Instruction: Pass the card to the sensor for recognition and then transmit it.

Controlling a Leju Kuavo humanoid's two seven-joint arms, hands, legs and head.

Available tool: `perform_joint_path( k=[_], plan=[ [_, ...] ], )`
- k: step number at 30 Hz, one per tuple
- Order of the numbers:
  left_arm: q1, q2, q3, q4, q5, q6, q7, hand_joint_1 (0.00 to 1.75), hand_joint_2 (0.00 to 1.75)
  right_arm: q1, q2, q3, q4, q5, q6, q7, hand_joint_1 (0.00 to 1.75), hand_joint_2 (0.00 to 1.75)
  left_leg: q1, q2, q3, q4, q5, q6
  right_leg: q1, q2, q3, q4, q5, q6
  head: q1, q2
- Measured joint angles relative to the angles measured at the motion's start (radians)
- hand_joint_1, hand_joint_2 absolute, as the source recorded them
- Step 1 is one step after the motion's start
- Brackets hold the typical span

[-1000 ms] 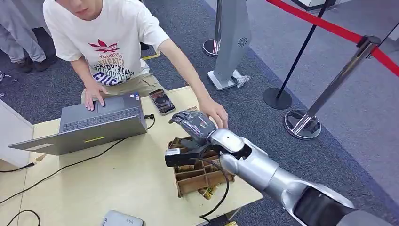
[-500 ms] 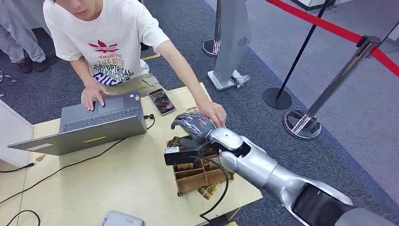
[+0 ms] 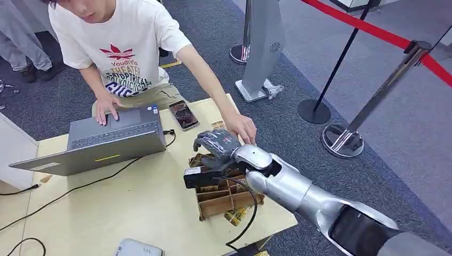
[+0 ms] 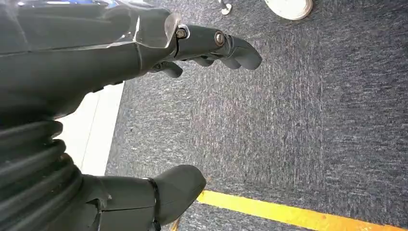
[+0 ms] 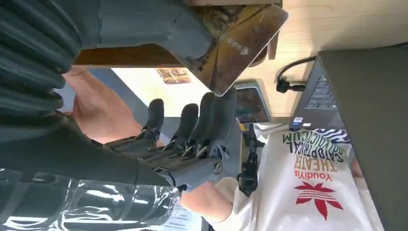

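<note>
The card [image 5: 240,45] is pinched under the thumb of the right hand [image 3: 216,145], just above the wooden box [image 3: 226,200] with compartments on the table [image 3: 133,208], probably so that it can be lifted out and carried to the sensor. It is seen as a thin, glossy brownish rectangle with small pale print, though the print is too blurred to be read. The left hand [image 4: 144,48] is hung over the carpet [image 4: 312,120], its fingers apart and nothing held.

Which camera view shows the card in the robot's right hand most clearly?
The right wrist view: the card fills the frame's upper part, pinched by the right hand, its brownish face visible. In the head view the hand hides it. The left wrist view shows carpet.
</note>
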Motion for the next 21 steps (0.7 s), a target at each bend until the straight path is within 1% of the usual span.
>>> perform_joint_path(
  k=[2,11,16,17,21],
  plan=[
    [0.0,0.0,0.001,0.0,0.0,0.0,0.0,0.0,1.75,0.003,0.0,0.002,-0.004,-0.003,0.002,0.003,1.43,1.75,0.0,0.0,0.0,0.0,0.0,0.0,0.0,0.0,0.0,0.0,0.0,0.0,0.0,0.0],
    [0.0,0.0,0.002,0.0,-0.003,0.0,0.0,0.0,1.75,0.004,-0.008,0.002,-0.016,-0.006,0.009,0.005,1.5,1.75,0.0,0.0,0.001,0.0,0.0,0.0,0.0,0.0,0.0,0.0,0.0,0.0,0.0,0.0],
    [0.0,0.0,0.003,0.0,-0.003,0.0,0.0,0.0,1.75,0.004,-0.008,0.002,-0.017,-0.016,0.011,0.005,1.48,1.75,0.0,0.0,0.001,0.0,0.0,0.0,0.0,0.0,0.0,0.0,0.0,0.0,0.0,0.0],
    [0.0,0.0,0.003,0.0,-0.003,0.0,0.0,0.0,1.75,0.004,-0.008,0.002,-0.017,-0.017,0.012,0.005,1.45,1.75,0.0,0.0,0.001,0.0,0.0,0.0,0.0,0.0,0.0,0.0,0.0,0.0,0.0,0.0],
    [0.0,0.0,0.003,0.0,-0.003,-0.001,-0.001,0.0,1.75,0.003,-0.008,0.002,-0.017,-0.03,0.023,0.003,1.5,1.75,0.0,0.0,0.0,0.0,0.0,0.0,0.0,0.0,0.0,0.0,0.0,0.0,0.0,0.0]
  ],
)
